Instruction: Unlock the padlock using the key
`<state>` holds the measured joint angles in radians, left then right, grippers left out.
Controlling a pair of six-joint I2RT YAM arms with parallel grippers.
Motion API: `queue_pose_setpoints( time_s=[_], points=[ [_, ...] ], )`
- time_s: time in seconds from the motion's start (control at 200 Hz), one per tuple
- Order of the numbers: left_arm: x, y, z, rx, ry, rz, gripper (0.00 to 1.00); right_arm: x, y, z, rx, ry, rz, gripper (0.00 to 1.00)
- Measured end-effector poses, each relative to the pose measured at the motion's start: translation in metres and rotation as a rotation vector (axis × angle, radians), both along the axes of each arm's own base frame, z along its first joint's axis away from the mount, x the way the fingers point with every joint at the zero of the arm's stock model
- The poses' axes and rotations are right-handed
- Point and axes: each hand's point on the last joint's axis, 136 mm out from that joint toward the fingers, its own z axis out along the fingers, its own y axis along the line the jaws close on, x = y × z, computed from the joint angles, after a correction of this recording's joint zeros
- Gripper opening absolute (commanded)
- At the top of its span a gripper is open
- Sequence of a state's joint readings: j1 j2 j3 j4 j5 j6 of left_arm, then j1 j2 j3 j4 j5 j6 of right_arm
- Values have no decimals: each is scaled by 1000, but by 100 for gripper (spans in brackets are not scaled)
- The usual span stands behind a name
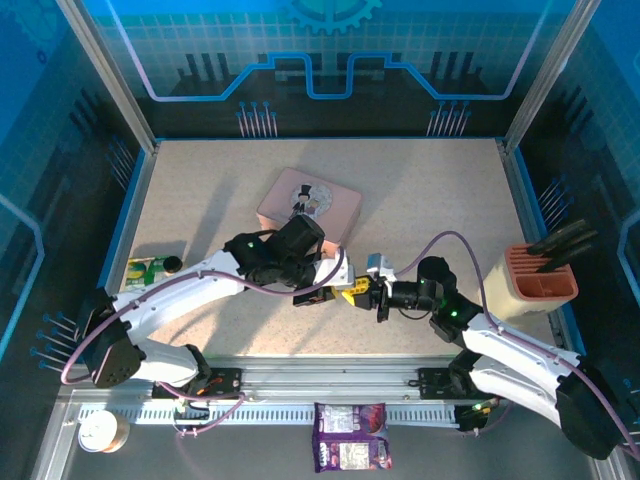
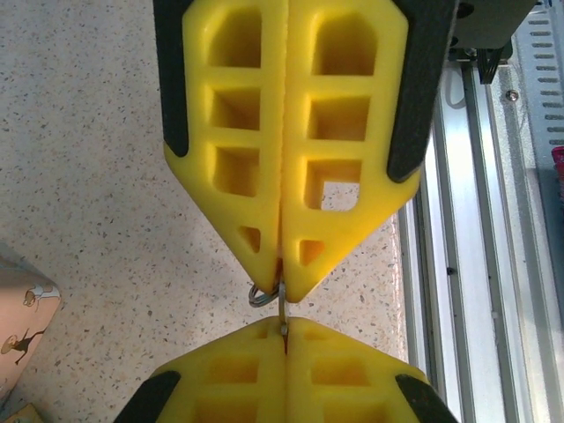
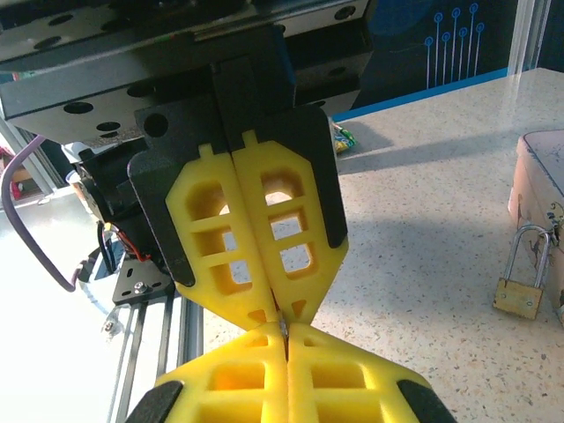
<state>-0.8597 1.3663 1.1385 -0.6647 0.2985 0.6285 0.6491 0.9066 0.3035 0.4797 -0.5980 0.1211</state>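
Speckled counter (image 1: 430, 200) had the pink tin (image 1: 340, 205) sitting mid-back. Left pincer (image 1: 338, 294) and right pincer (image 1: 368, 294) met tip to tip in front of it, both clamped tight. As far as I could tell, both were pinching the key (image 2: 282, 310), a thin sliver bridging their tips. Padlock (image 3: 518, 298) hung from the latch of the tin, shackle up

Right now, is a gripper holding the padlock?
No, the padlock hangs from the latch of the pink tin.
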Motion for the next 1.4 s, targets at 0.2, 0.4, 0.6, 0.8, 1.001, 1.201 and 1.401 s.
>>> queue_pose_setpoints(
  time_s=[0.2,0.4,0.6,0.8,1.001,1.201,1.401],
  points=[
    [14,-1,15,-108,-117,71,30,16,-9,5,22,41,-140,0],
    [41,18,43,-352,-201,324,53,34,-32,3,83,139,-347,0],
    [97,79,34,-556,-70,826,63,52,-50,-4,160,302,-526,0],
    [120,123,-30,-573,146,1225,64,53,-52,-13,219,420,-589,0],
    [127,131,-83,-521,301,1422,62,44,-38,-8,250,443,-563,0],
    [134,129,-115,-494,371,1505,60,44,-37,-3,273,436,-567,0],
    [141,127,-137,-454,405,1564,59,43,-38,4,296,426,-564,0]
  ],
)
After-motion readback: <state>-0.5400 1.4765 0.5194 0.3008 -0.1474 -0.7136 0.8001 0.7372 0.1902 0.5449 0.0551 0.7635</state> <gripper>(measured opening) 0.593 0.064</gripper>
